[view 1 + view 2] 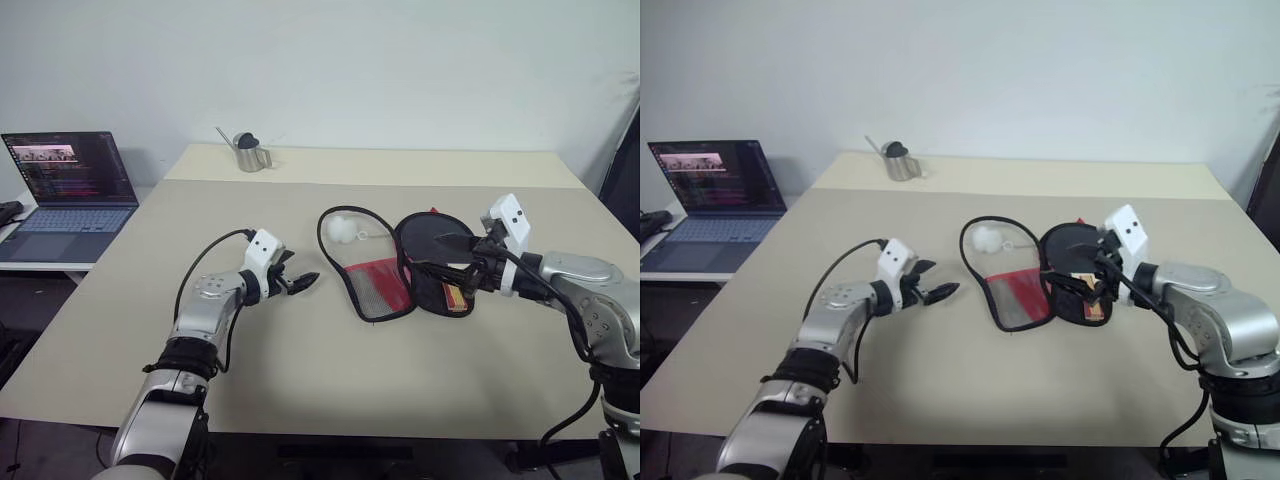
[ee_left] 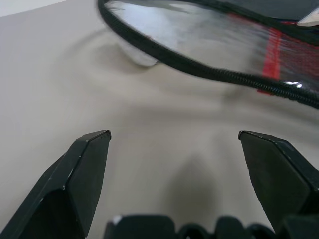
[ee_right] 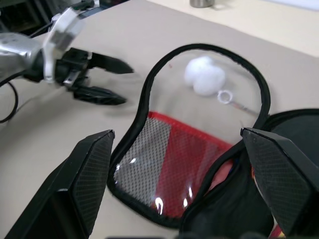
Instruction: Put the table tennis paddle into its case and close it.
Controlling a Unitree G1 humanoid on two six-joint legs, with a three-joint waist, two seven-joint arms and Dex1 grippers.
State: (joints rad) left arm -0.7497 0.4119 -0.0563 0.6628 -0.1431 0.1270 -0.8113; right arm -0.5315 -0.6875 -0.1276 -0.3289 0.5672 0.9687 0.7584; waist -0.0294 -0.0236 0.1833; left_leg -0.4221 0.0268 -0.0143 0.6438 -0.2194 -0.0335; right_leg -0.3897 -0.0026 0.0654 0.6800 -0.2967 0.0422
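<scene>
Left arm reaches forward and inward low over the table (image 1: 300, 400), forearm roughly level; left gripper (image 1: 303, 281) points toward the case (image 1: 375, 272) and hovers just beside its near-left edge, not touching it. Right arm comes in from the right edge of the table, wrist bent inward; right gripper (image 1: 446, 254) sits above the right half of the case.

Surface: beige table, a second section butted against its far edge. Small metal watering can (image 1: 248, 151) stands near the far-left corner of that section. An open laptop (image 1: 68, 192) sits on a lower side table off the left edge. Plain white wall behind.

The case lies open near the table centre, both halves spread flat: left half shows a clear window, red panel and black mesh; white fluffy ball (image 1: 343, 229) lies inside its loop toward the far side. The table tennis paddle (image 1: 440, 262) rests on the right half, black face up, a strip of its handle visible at the near edge.

Left jaws: spread wide, nothing between them, bare table below. Right jaws: spread wide, empty, over paddle and case.
</scene>
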